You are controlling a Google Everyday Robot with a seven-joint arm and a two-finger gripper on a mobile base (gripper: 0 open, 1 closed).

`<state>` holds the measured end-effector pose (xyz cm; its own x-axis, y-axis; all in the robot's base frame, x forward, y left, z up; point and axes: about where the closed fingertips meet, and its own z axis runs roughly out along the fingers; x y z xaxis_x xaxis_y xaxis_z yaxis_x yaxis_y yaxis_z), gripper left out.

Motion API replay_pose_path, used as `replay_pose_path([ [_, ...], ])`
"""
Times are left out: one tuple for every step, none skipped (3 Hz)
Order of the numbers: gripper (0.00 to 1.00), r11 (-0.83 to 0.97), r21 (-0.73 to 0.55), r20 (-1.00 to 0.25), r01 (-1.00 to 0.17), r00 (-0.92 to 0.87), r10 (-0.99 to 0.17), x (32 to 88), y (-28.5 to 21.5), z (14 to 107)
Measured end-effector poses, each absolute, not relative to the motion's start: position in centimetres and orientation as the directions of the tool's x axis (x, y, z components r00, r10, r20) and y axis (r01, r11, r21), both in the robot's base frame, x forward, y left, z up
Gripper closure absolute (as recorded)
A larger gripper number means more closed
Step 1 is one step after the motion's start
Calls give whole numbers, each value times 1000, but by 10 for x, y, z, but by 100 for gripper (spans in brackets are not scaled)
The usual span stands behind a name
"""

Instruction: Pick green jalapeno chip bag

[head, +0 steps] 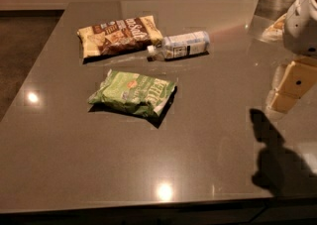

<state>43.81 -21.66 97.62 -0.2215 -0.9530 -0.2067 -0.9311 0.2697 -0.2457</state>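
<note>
A dark, glossy table (64,169) fills the view, with ceiling lights reflected as small bright spots. Toward the back left lies a brown snack bag (119,35), flat on the table. In front of it, left of the table's middle and clear of everything else, lies the green chip bag (132,92), a crinkly light-green pillow with white lettering and a small orange mark. It lies flat with its printed face up. Its long axis runs left to right across the view, dipping slightly toward the near edge at its right end, and the large white lettering sits at that right end. Just right of the brown bag, a clear bottle (181,45) with a white label lies on its side, cap end pointing left and close to the brown bag's corner. At the far right edge, the robot's tool (290,90) hangs above the table, pale and blocky below a white arm, well apart from the green bag and holding nothing; it is set wide open. Its shadow (277,159) falls on the table at the lower right. The pick looks not yet begun: the approach, the grasp and the lift all appear left to do.
</note>
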Motion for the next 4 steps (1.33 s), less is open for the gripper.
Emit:
replay_pose_path([
  [0,270,-246,-207,-931,-221,-953,438,-217,976],
  [0,263,-245,-251,-933,-201,-947,451,-203,975],
  [0,245,-224,-327,-943,-164,-931,474,-169,968],
  [0,224,-187,-393,-956,-136,-909,493,-126,958],
])
